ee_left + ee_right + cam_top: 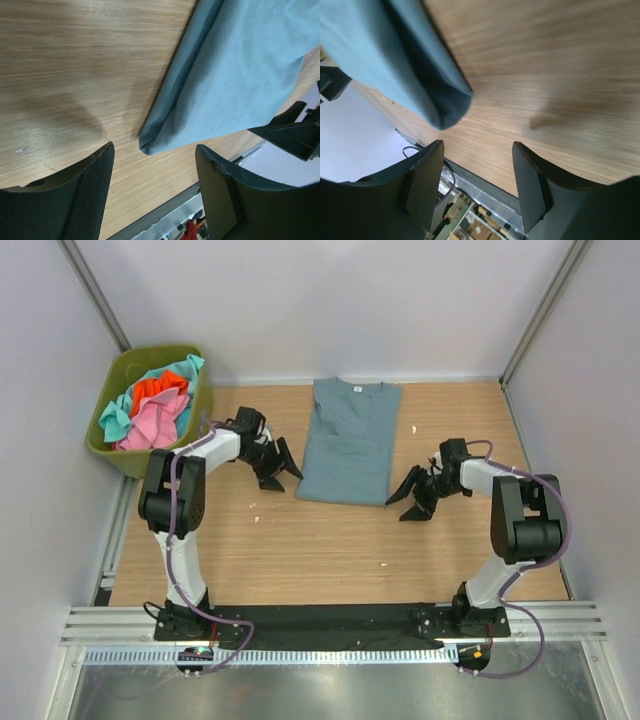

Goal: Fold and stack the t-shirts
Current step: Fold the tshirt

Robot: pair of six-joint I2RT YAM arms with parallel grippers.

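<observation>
Our left gripper [154, 167] stands with its jaws apart and nothing between them. The near left corner of the blue shirt [348, 440] lies just beyond its tips, at about twelve o'clock in the wrist view. Our right gripper [477, 150] is likewise spread and empty, with the shirt's other near corner just off its tips at about eleven o'clock.

From above, the two sit at the shirt's eight and four o'clock, close beside it but not holding it. The shirt lies flat on the table [300, 550] toward twelve o'clock, collar to the far end and sleeves tucked in, so it forms one long panel.

We judge the side folds done and the crosswise fold yet to come. At the table's ten o'clock the bin [152, 352] holds a pink shirt [150, 425], an orange shirt [160, 390] and a turquoise shirt [112, 420], all crumpled. No stack has begun, so most of the work is left.
</observation>
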